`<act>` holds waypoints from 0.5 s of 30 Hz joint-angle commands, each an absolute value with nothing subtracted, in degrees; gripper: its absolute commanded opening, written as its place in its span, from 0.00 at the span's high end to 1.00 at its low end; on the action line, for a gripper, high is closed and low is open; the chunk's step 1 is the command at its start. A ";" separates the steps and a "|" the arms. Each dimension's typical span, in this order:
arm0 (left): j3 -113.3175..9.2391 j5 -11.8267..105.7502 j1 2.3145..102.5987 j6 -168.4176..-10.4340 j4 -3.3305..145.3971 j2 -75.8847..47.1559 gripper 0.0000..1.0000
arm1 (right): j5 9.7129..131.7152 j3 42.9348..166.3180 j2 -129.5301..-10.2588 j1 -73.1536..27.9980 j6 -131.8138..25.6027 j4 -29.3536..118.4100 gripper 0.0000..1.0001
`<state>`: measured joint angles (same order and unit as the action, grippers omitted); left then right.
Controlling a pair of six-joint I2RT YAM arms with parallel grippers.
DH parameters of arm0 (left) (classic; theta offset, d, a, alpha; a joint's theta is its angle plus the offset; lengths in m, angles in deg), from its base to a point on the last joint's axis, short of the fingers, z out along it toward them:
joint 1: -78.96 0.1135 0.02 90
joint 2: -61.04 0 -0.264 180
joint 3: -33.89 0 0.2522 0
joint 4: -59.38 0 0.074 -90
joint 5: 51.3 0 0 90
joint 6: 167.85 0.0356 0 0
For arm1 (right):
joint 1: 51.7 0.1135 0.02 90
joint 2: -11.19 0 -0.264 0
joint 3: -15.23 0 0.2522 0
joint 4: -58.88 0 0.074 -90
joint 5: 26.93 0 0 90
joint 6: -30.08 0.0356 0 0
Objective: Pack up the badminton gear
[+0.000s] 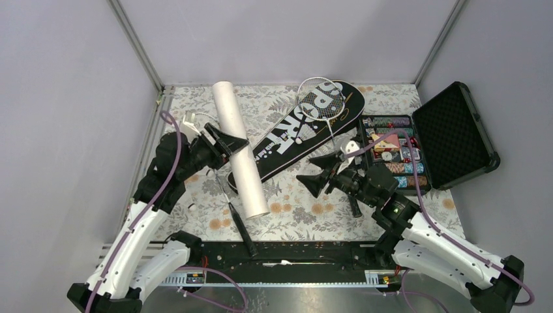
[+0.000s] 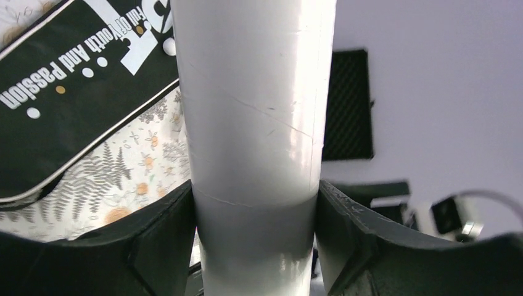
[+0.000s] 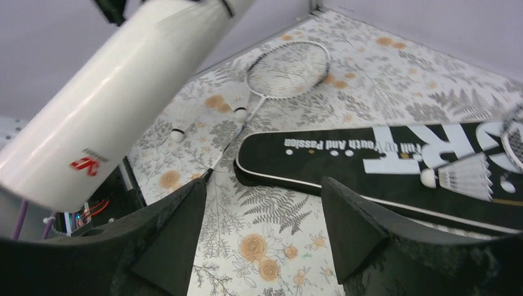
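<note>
My left gripper is shut on the white cardboard tube near its middle, and both fingers press its sides in the left wrist view. The tube looks tilted above the cloth. The black "SPORT" bag lies diagonally at centre with a shuttlecock and one racket's head on it. The second racket lies left, partly under the tube and the arm. Its head shows in the right wrist view beside two more shuttlecocks. My right gripper is open and empty over the cloth.
An open black hard case with coloured poker chips sits at the right, close to my right arm. A floral cloth covers the table. Grey walls and metal posts enclose the back and sides.
</note>
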<state>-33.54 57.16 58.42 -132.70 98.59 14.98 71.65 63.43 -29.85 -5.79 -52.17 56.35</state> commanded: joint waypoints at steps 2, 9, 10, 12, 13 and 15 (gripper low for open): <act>-26.53 45.14 58.92 -157.80 87.50 19.54 0.52 | 70.55 59.43 -28.19 -0.52 -59.09 71.29 0.29; -17.94 40.20 58.98 -174.14 82.16 21.93 0.55 | 70.87 53.44 -27.90 2.90 -51.09 80.49 0.49; -18.17 39.12 58.95 -174.25 82.94 22.05 0.56 | 71.34 52.78 -27.92 3.00 -49.81 81.59 0.51; -18.95 36.28 58.94 -174.18 85.38 22.50 0.56 | 72.17 52.38 -27.96 3.21 -47.24 82.28 0.52; -19.31 35.06 58.92 -174.17 86.63 22.68 0.56 | 72.43 52.29 -28.01 3.36 -46.39 82.30 0.52; -19.35 33.04 58.92 -174.66 88.37 23.47 0.57 | 70.93 52.06 -28.06 3.65 -44.49 82.70 0.52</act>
<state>-16.88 39.76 58.62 -168.04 89.98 20.99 71.74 52.04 -28.32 2.73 -49.51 75.80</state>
